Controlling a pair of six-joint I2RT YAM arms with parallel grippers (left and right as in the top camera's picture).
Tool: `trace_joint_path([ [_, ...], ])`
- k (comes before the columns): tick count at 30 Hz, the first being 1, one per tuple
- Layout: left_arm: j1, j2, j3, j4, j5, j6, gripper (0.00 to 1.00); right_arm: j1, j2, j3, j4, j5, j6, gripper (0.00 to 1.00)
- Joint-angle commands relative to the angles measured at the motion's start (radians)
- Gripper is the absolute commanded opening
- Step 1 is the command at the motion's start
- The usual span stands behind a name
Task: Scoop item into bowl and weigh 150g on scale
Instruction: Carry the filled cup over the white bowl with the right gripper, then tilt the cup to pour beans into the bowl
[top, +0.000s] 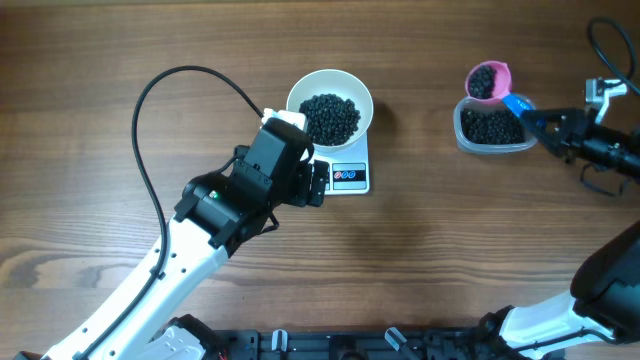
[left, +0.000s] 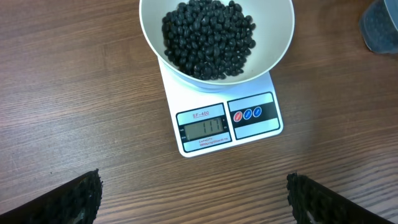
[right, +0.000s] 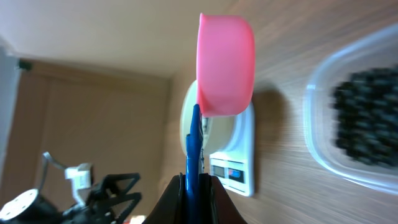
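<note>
1. Looking down from overhead, finds the bowl (top: 331, 80) seated on the scale (top: 350, 177), near the middle of the desk (top: 100, 60), with the item (top: 330, 117) heaped dark inside it. Places the left tool (top: 303, 155) just beside the scale's left side, spread wide and gripping nothing. Puts the right tool (top: 537, 119) at the far right, clamped on the blue handle (top: 518, 102) of a pink scoop (top: 489, 80). Shows the scoop filled with more black pieces, at the far rim of a clear tub (top: 461, 137) stocked with still more. Sets tub and scoop well apart from the bowl.

2. Looks down onto the scale from the left wrist, with the bowl covering its far half and the black pieces filling the bowl's bottom. Reveals a grey display (left: 204, 128) with digits too faint to read surely, and a row of round buttons (left: 247, 114) to its right. Frames the scene between two black fingers (left: 78, 199) at the lower corners, wide apart and touching nothing. Catches a blurred grey corner of the tub at upper right.

3. Turns the scene sideways from the right wrist. Shows two dark fingers pressed tight on the blue handle, with the pink scoop edge-on beyond them and its contents hidden. Leaves the scale and a sliver of the bowl's rim behind the scoop, and the tub, blurred, with dark pieces inside, at right.
</note>
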Motion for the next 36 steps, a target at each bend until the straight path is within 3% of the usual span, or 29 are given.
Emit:
trace_joint_path([
  [1,-0.003,0.002,0.015,0.003,0.008,0.013,1.0,0.096,0.018,0.001,0.027,-0.119,0.07,0.04],
  [8,-0.003,0.002,0.015,0.003,0.008,0.013,1.0,0.415,0.018,0.001,0.352,-0.112,0.385,0.04],
  [10,-0.003,0.002,0.015,0.003,0.008,0.013,1.0,0.492,0.018,0.001,0.431,-0.032,0.427,0.05],
  [18,-0.003,0.002,0.015,0.003,0.008,0.013,1.0,0.684,0.018,0.001,0.475,0.351,0.301,0.04],
  [26,-0.003,0.002,0.015,0.003,0.008,0.013,1.0,0.71,0.018,0.003,0.693,0.417,0.299,0.05],
  [32,-0.003,0.002,0.015,0.003,0.008,0.013,1.0,0.732,0.018,0.003,0.653,0.517,0.171,0.04],
  [36,-0.003,0.002,0.015,0.003,0.008,0.013,1.0,0.774,0.018,0.004,0.645,0.608,0.168,0.04],
])
